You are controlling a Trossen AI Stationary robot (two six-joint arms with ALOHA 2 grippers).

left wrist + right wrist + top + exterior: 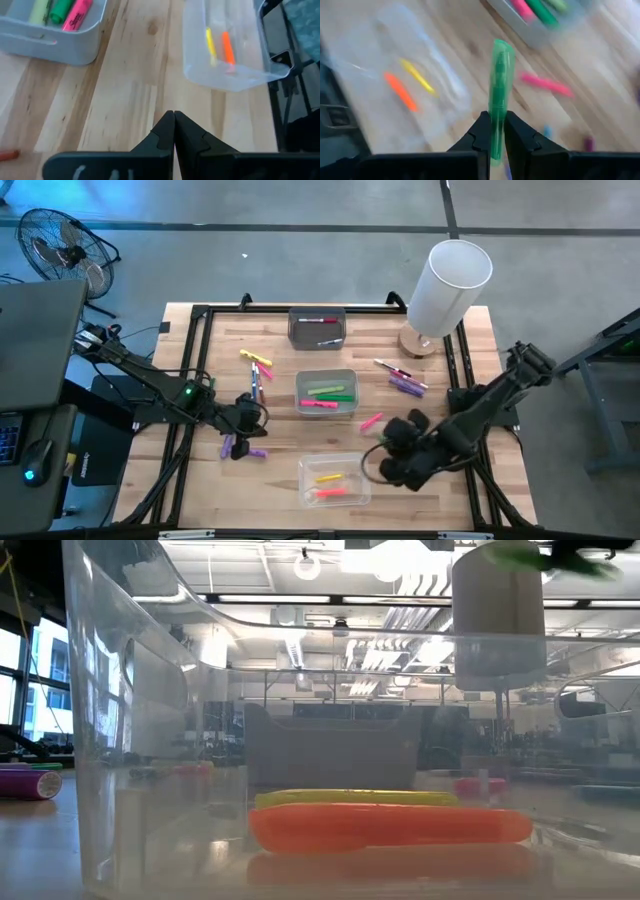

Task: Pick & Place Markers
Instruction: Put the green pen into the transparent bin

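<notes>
My right gripper (385,442) hangs above the table between the clear bin (335,478) and a loose pink marker (371,422), shut on a green marker (499,80). The clear bin holds a yellow marker (355,798) and an orange marker (390,825), both lying flat on its floor. My left gripper (236,423) is at the table's left, shut with nothing in it (174,122). More markers lie loose on the table: yellow and pink ones (258,363), purple ones (245,450), and purple and red ones (402,378). My right gripper pinches the green marker between its two fingers near one end (495,127). The marker lies along the fingers and juts out well past their tips. The fingers slant down from above, and the marker is lifted clear of the table.
A grey bin (327,392) with green and pink markers stands mid-table. Another grey bin (317,327) sits at the far edge. A tall white cylinder on a round wooden base (450,285) stands at the far right. Bare wood lies between the bins and my left gripper.
</notes>
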